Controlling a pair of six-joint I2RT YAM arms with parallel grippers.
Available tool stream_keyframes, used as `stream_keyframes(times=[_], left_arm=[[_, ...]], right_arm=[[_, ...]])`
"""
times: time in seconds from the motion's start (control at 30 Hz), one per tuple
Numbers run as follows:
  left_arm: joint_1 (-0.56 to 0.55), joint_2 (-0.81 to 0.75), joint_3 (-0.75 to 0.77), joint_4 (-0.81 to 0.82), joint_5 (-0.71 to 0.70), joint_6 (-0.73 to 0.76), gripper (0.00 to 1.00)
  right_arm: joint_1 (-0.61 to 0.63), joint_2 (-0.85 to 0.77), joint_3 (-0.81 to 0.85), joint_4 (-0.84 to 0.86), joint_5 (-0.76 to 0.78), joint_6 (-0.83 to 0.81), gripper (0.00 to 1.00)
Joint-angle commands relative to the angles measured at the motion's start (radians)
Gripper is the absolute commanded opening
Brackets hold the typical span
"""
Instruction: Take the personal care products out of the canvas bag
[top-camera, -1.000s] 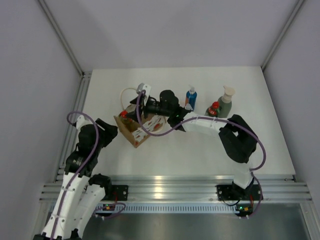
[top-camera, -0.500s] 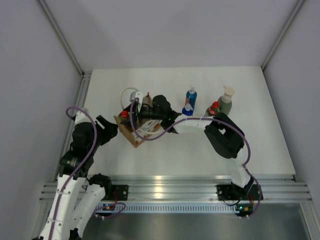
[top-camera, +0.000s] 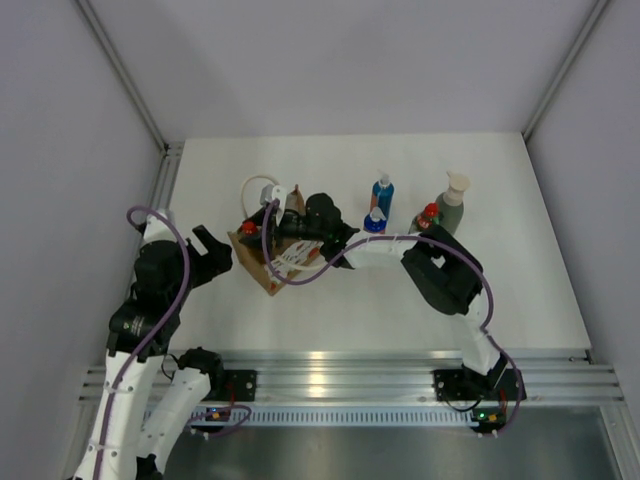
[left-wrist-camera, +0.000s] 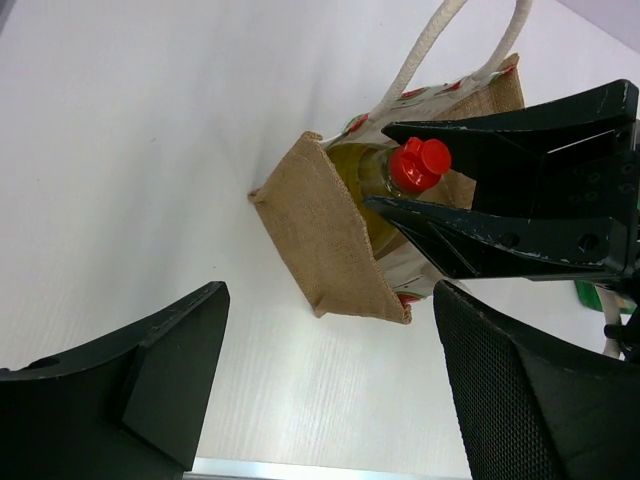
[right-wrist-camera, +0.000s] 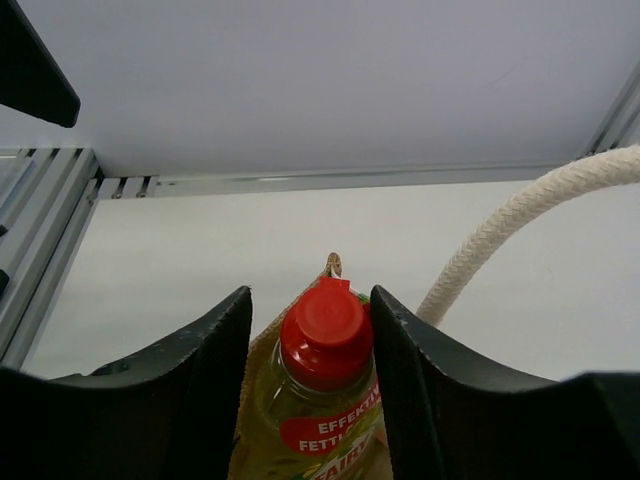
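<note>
2 wrist views reveal yellow-green bottle (right-wrist-camera: 325, 335) straddled by right pincer (right-wrist-camera: 311, 300), grip unclear; left pincer (left-wrist-camera: 328, 300) spread wide.

toward the left-middle of the table (top-camera: 500, 300): the canvas bag (top-camera: 272, 262), with a capped bottle (left-wrist-camera: 418, 165) inside, cap poking out of the mouth. behind the bag, on the table, a rope handle (top-camera: 258, 185) in a loop. over the bag, reaching in from the right: the right pincer (right-wrist-camera: 310, 300), one finger on each side of that bottle. left of the bag and apart from it: the left pincer (top-camera: 217, 250), fingers spread wide, facing the bag. right of the bag, standing on the table, four more bottles: a nozzle bottle (top-camera: 383, 188) farthest back, a small bottle (top-camera: 375, 220) just before it and partly hidden by the right arm; further right, a pump bottle (top-camera: 453, 200), with a second capped bottle (top-camera: 428, 217) just beside it at its front left.
</note>
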Motion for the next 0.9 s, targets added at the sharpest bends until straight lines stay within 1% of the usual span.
stream_keyframes(times=[0.0, 0.1, 0.13, 0.17, 0.23, 0.33, 0.37, 0.43, 0.7, 0.87], left_arm=[[0.005, -0.02, 0.015, -0.006, -0.03, 0.031, 0.88], [0.005, -0.02, 0.01, -0.004, -0.03, 0.028, 0.88], [0.005, -0.02, 0.01, -0.006, -0.03, 0.028, 0.88], [0.005, -0.02, 0.008, -0.004, -0.033, 0.028, 0.88], [0.005, -0.02, 0.005, -0.004, -0.035, 0.025, 0.88], [0.005, -0.02, 0.004, -0.004, -0.038, 0.023, 0.89], [0.005, -0.017, 0.004, -0.004, -0.039, 0.022, 0.89], [0.005, -0.015, 0.002, -0.004, -0.042, 0.019, 0.89], [0.005, -0.015, -0.002, -0.004, -0.064, 0.003, 0.89], [0.005, -0.026, -0.002, -0.004, -0.087, -0.001, 0.89]], right_arm=[[0.013, 0.018, 0.039, 0.12, -0.026, 0.004, 0.48], [0.007, 0.027, 0.037, 0.154, -0.041, 0.016, 0.42], [0.005, 0.029, 0.036, 0.165, -0.048, 0.043, 0.39], [0.002, 0.031, 0.033, 0.176, -0.05, 0.06, 0.35], [-0.001, 0.032, 0.031, 0.2, -0.055, 0.069, 0.31], [-0.002, 0.032, 0.033, 0.206, -0.064, 0.068, 0.17], [-0.002, 0.032, 0.033, 0.208, -0.067, 0.066, 0.08], [-0.004, 0.032, 0.034, 0.208, -0.072, 0.066, 0.0], [-0.004, 0.017, 0.068, 0.229, -0.062, 0.108, 0.0], [-0.004, -0.015, 0.085, 0.231, -0.038, 0.106, 0.0]])
